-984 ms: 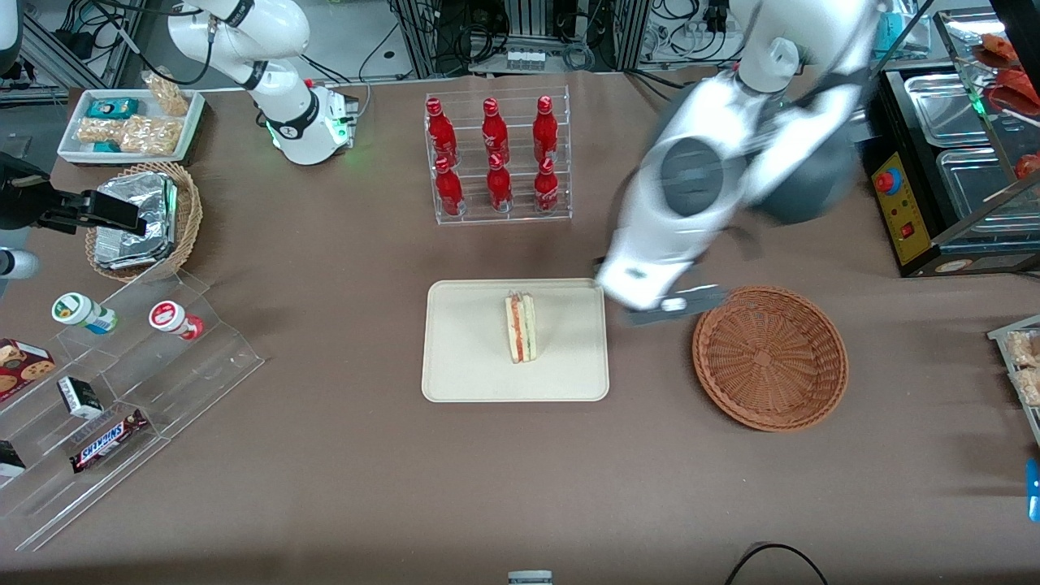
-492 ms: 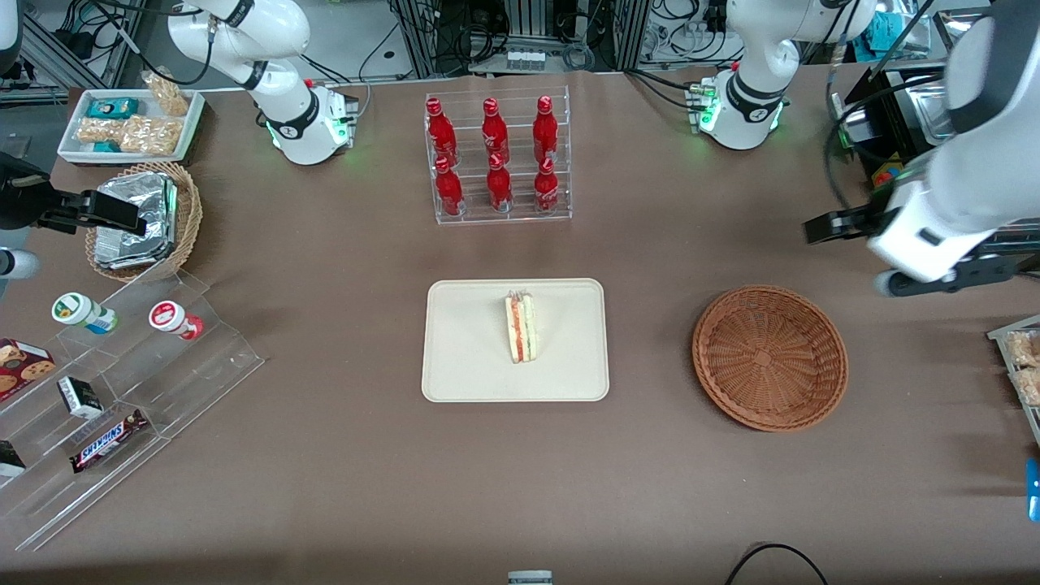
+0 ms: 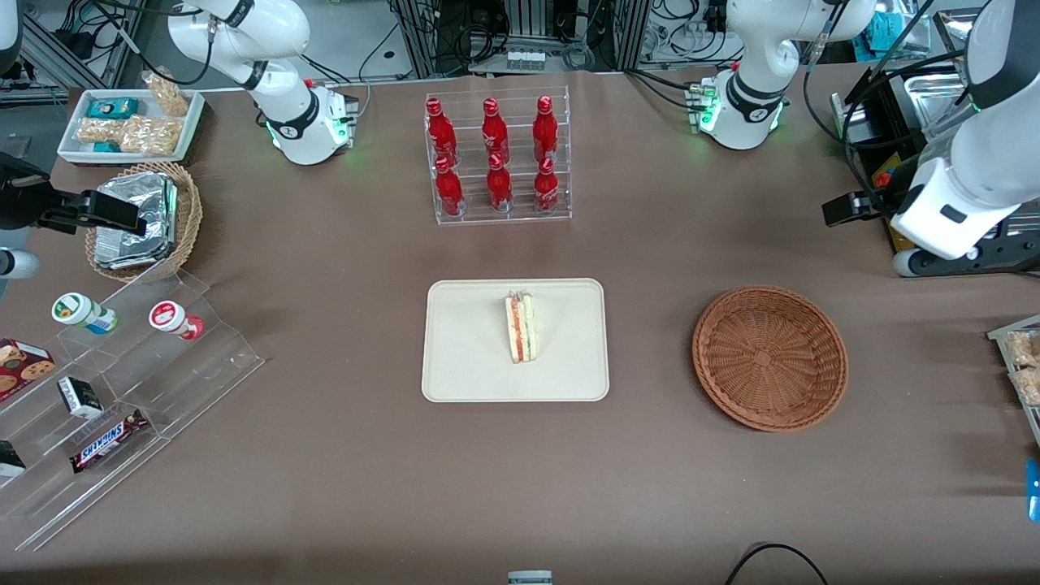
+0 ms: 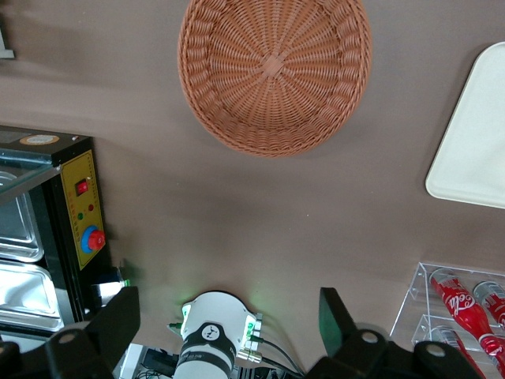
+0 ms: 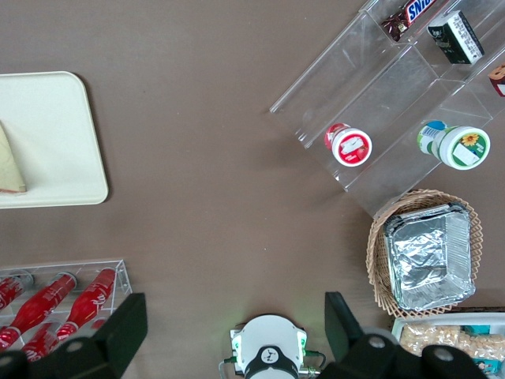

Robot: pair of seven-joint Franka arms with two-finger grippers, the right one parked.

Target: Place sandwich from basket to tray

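The sandwich (image 3: 521, 328), layered white, red and green, stands on my tray (image 3: 463, 357). My pincer (image 4: 229, 328) hangs released, high above the basket (image 3: 769, 356).

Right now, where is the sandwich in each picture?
Front view: the sandwich stands on the tray, near its middle.
Left wrist view: not in it; only a corner of the tray shows, beside the empty basket. The gripper hangs open, high above the table.
Right wrist view: only a slice of the sandwich shows, on the tray.
Shared landmark: the tray.
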